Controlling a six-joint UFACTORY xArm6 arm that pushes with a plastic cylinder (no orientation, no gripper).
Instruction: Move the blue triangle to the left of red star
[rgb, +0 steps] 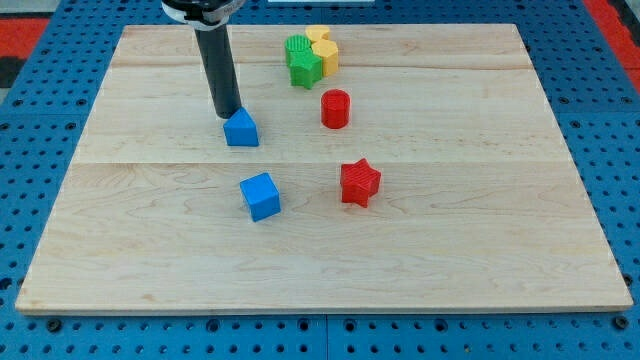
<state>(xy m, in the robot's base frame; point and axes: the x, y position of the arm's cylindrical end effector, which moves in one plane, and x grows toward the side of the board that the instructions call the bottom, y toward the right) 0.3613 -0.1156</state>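
Now my tip (229, 115) touches the upper-left edge of the small blue triangle block (241, 129); being a bare rod, it grasps nothing. That triangle sits up and well left of the red star-shaped block (360, 183), on the pale wooden board (480, 220). A blue cube (261, 196) lies left of the star.
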